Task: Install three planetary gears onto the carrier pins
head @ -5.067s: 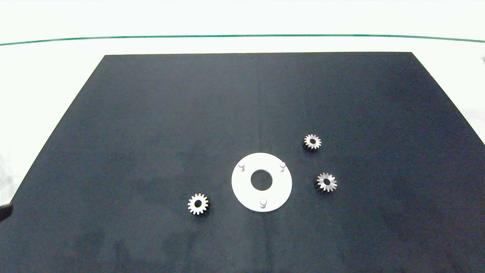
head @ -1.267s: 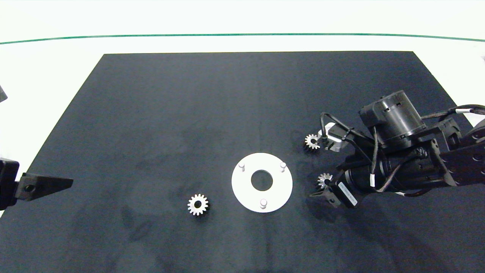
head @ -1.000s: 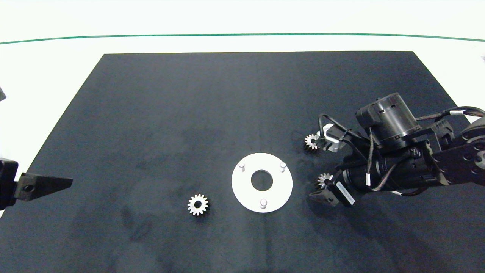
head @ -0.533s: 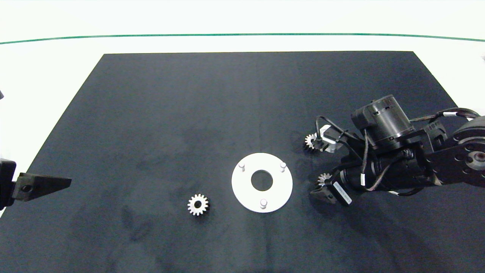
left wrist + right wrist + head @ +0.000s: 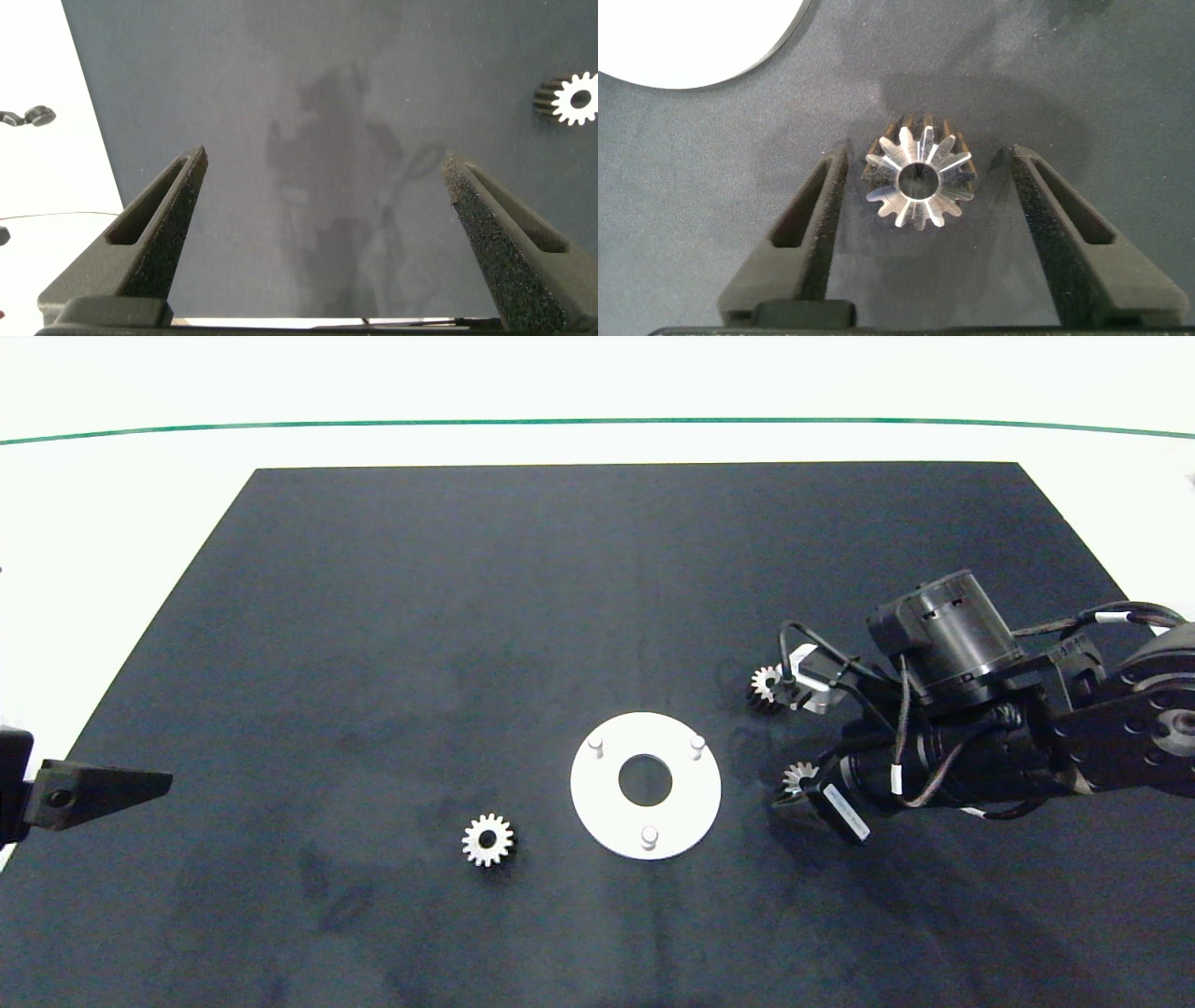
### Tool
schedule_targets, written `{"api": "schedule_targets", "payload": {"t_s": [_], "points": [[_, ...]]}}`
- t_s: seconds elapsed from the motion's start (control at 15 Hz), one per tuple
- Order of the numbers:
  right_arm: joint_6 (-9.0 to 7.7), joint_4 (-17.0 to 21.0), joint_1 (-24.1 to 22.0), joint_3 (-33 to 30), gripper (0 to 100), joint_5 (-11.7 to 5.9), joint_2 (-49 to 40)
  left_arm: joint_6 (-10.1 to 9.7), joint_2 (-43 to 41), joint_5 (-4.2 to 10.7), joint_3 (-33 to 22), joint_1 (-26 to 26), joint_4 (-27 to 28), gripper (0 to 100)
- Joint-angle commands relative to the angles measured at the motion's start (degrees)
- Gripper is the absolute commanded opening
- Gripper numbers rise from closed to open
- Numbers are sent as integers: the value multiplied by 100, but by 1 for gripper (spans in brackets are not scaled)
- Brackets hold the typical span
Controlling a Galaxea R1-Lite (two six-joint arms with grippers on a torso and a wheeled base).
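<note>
The planetary gear (image 5: 918,180) you are about to take lies flat on the dark mat (image 5: 467,616), just right of the white disc (image 5: 686,807). It is a small silvery metal spur gear, likely stiff, dense for its size and slippery on its faces. The pointed teeth give the best purchase, so pinch across opposite sides of the toothed rim and keep it level, so the centre hole stays free for a pin.

Your right gripper (image 5: 924,191) sits low over it with its fingers (image 5: 817,224) spread, one on each side, apparently not yet touching the teeth.

A second gear (image 5: 766,684) lies farther away on the right, a third (image 5: 487,840) near and left of the disc. All three carrier pins (image 5: 696,744) stand bare.

Your left gripper (image 5: 322,224) waits spread wide at the mat's left edge, holding nothing.
</note>
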Motion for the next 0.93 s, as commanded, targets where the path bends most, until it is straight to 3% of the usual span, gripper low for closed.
{"api": "schedule_targets", "payload": {"t_s": [0.07, 0.93], "points": [[-1, 11, 6, 11, 63, 2, 8, 2, -10, 8, 1, -8, 25, 100], [16, 11, 120, 91, 36, 11, -80, 2, -54, 8, 1, -8, 25, 100]]}}
